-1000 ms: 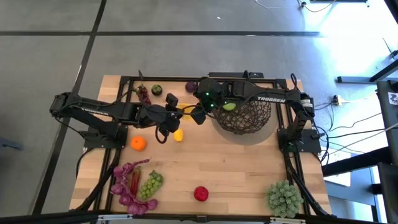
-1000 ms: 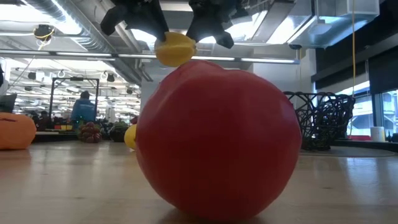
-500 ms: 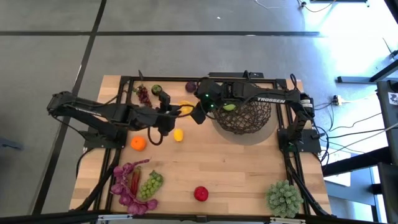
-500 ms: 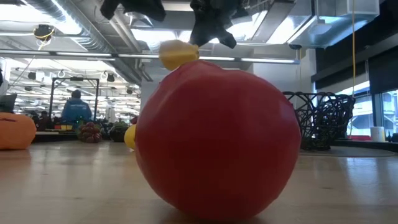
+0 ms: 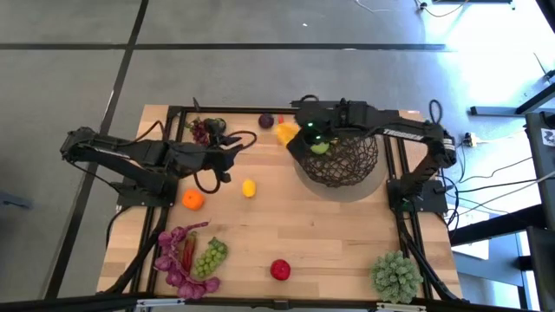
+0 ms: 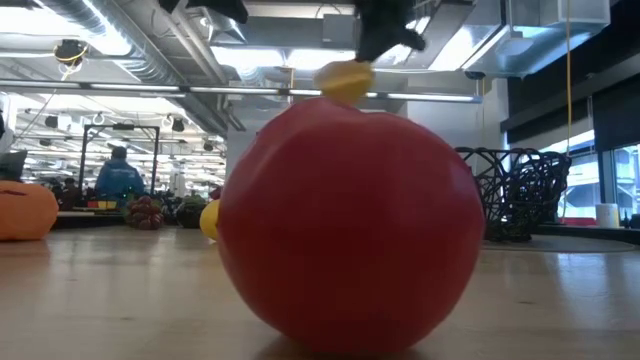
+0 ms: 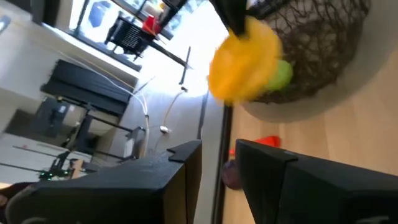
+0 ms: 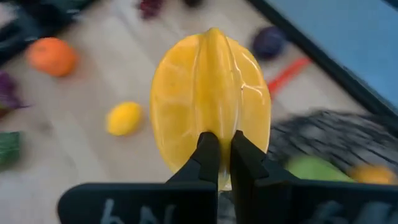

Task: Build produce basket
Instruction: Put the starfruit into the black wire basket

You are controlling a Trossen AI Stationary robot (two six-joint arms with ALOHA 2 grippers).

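A large open industrial lab: exposed silver ceiling ducts (image 6: 150,60) at ten o'clock, black metal equipment frames (image 6: 120,160) at nine o'clock, a person in blue (image 6: 118,178) working beyond the wooden bench (image 5: 338,234).

Bright ceiling lights glare in the low view; both wrist views are blurred.

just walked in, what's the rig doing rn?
It's filling the basket with produce. The right gripper is shut on a ribbed yellow fruit, held in the air beside the basket's rim. A green fruit already sits inside. The left gripper hangs empty nearby. An orange, lemon, grapes and red apple wait on the table.
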